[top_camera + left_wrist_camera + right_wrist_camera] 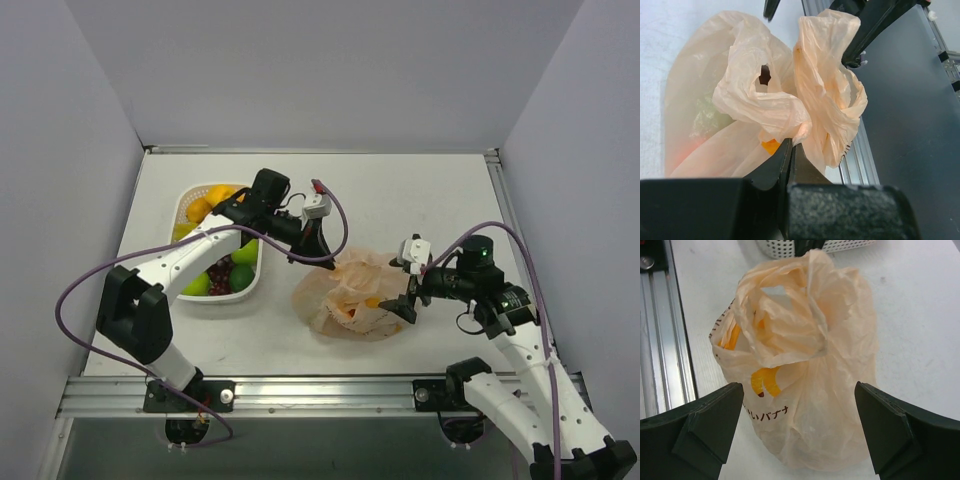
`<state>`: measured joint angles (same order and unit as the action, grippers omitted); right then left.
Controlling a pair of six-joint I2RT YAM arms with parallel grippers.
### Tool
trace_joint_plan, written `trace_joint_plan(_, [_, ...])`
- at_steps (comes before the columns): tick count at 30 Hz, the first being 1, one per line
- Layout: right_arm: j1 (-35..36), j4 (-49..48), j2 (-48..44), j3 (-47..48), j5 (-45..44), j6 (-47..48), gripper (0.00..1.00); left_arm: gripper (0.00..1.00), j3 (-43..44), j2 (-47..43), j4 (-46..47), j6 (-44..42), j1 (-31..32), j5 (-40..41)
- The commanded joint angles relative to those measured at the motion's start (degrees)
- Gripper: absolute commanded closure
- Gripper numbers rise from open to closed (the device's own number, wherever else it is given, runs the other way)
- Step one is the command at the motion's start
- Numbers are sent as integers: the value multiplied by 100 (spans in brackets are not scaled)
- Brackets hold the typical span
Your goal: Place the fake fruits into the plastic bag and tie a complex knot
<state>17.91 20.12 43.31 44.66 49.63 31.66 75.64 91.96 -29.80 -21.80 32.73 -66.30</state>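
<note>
The pale orange plastic bag (pixel 350 295) sits on the table between my two grippers, its handle loops bunched on top (pixel 790 95). It also shows in the right wrist view (pixel 805 390), with a printed banana mark. Faint green (pixel 707 117) and red shapes show through its film. My left gripper (pixel 318 250) is shut, its tips (pixel 791 142) pinching the bag's twisted top. My right gripper (pixel 408 295) is wide open just right of the bag (pixel 799 386), not touching it. Green apples (pixel 243 252), yellow-orange fruits (pixel 200 208) and purple grapes (pixel 218 270) lie in the basket.
The white lattice basket (pixel 257 283) stands at the left, under my left arm. An aluminium rail (pixel 300 390) runs along the table's front edge, close to the bag. Grey walls enclose the table on three sides.
</note>
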Motion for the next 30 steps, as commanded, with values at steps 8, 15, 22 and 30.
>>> trace_joint_plan(8, [19, -1562, 1126, -11, 926, 720, 0, 100, 478, 225, 89, 9, 181, -436])
trace_joint_plan(15, [257, -2785, 1724, 148, -49, -186, 0, 100, 610, 357, -104, -87, 199, -498])
trace_joint_plan(22, [116, -2180, 2076, 473, 161, -195, 86, 100, 593, 252, -307, -53, 59, -340])
trace_joint_plan(30, [98, -1652, 1585, 508, 215, -493, 62, 31, 49, -879, 114, 343, -636, 214])
